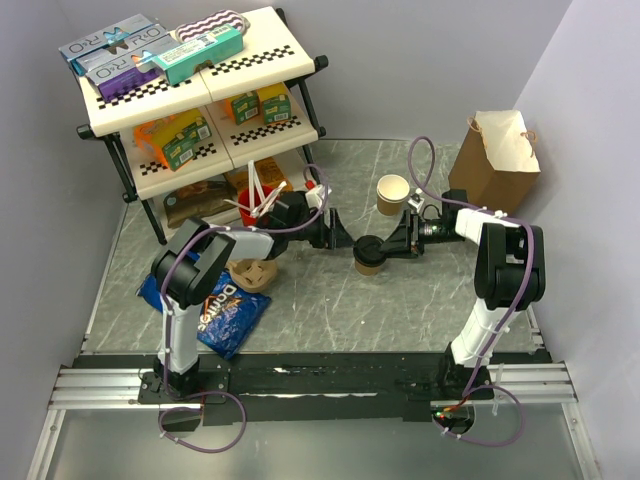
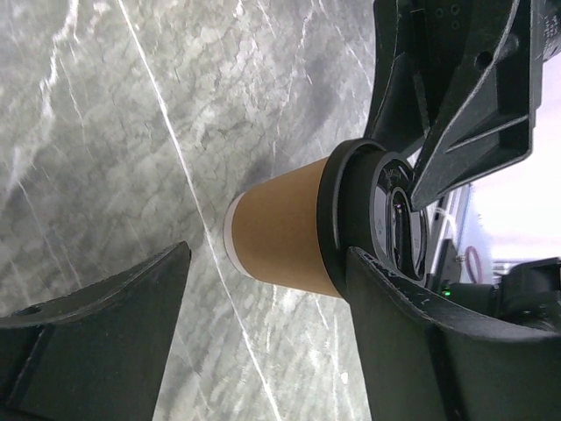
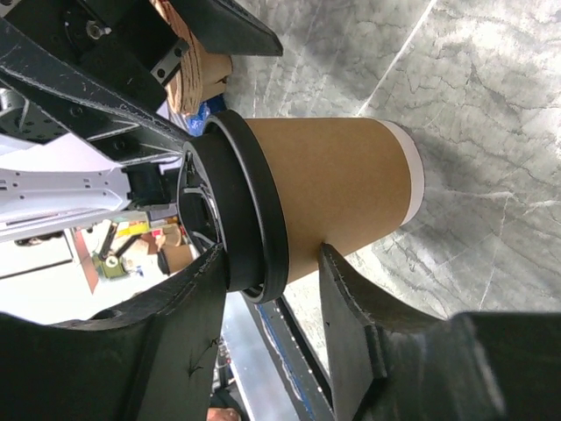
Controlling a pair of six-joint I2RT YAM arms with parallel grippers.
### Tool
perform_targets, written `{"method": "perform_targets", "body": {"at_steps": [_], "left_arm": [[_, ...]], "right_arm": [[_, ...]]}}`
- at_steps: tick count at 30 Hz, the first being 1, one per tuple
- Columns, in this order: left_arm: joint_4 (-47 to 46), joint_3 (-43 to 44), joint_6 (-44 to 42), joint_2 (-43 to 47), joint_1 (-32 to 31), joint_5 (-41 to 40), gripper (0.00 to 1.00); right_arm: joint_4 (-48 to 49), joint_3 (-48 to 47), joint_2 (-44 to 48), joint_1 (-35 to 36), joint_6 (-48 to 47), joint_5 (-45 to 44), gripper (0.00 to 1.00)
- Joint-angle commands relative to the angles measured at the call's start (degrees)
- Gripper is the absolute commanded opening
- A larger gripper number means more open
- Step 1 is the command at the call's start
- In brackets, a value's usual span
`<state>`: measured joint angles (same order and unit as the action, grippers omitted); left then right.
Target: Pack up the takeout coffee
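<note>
1. Two grippers are crowding one cup. The takeout coffee [image 1: 369, 256] stands mid-table [image 1: 320, 320], with the left gripper [image 1: 343, 242] on one side and the right gripper [image 1: 393, 246] on the other.
2. Left fingers [image 2: 96, 333] are spread wide and hold nothing. The cup sits out beyond them, with bare table showing on its base side.
3. Right fingers [image 3: 351, 307] are partway apart, straddling the rim of the black lid [image 3: 237, 210] and the top of the cup wall. One looks to be touching the wall, but I can't tell if it's a real grip.
4. Main risk, my guess: a pinch that catches mostly lid rim could pop the lid off or tip the cup on the lift.
5. Other risk: the arms are nose to nose, so a sideways nudge from either could knock the cup or bump the other arm.
6. Only the overhead view shows the paper bag [image 1: 500, 160], well off at the far right. It also shows the lidless cup [image 1: 392, 193] just behind the right gripper, possibly in the way of a swing. Only the wrist views show how the fingers sit against the lid and wall.
</note>
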<state>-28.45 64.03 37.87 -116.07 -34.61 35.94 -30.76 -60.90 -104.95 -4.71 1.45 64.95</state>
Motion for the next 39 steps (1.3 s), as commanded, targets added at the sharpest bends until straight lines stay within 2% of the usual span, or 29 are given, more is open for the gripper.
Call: {"method": "perform_targets", "body": {"at_steps": [1, 5, 12, 16, 19, 24, 28, 32, 39], "left_arm": [[12.1, 1.3, -9.7, -2.6, -3.7, -4.3, 0.77], [11.1, 3.6, -11.1, -0.8, -2.6, -0.6, 0.81], [9.2, 6.6, -13.3, 1.8, 0.7, 10.6, 0.86], [17.0, 13.9, -23.2, 1.0, 0.8, 18.8, 0.86], [21.0, 17.2, -25.8, 0.5, 1.2, 21.9, 0.87], [19.2, 13.7, -24.8, 2.1, 1.0, 21.3, 0.88], [21.4, 11.0, -27.9, 3.5, -0.5, 17.2, 0.89], [21.3, 10.3, -28.1, 3.5, -1.8, 13.2, 0.89], [19.3, 11.3, -25.2, 1.6, -3.6, 12.7, 0.89]], "right_arm": [[0.2, 0.2, -3.2, 0.4, -3.9, -10.9, 0.5], [0.8, 0.0, -1.3, 0.4, -4.6, -9.4, 0.51], [-0.8, -0.3, 2.2, 0.3, -7.3, -8.1, 0.56], [-1.7, -0.3, 2.9, 0.3, -8.7, -8.2, 0.58], [-1.4, -0.4, 3.3, 0.3, -8.8, -7.7, 0.6], [-0.5, -0.3, 3.7, 0.3, -8.4, -7.6, 0.61], [0.0, 0.2, 3.7, 0.3, -8.2, -7.4, 0.61], [0.9, 0.4, 3.8, 0.4, -7.4, -7.1, 0.61], [0.6, 0.5, 3.4, 0.4, -7.6, -6.9, 0.61]]}}
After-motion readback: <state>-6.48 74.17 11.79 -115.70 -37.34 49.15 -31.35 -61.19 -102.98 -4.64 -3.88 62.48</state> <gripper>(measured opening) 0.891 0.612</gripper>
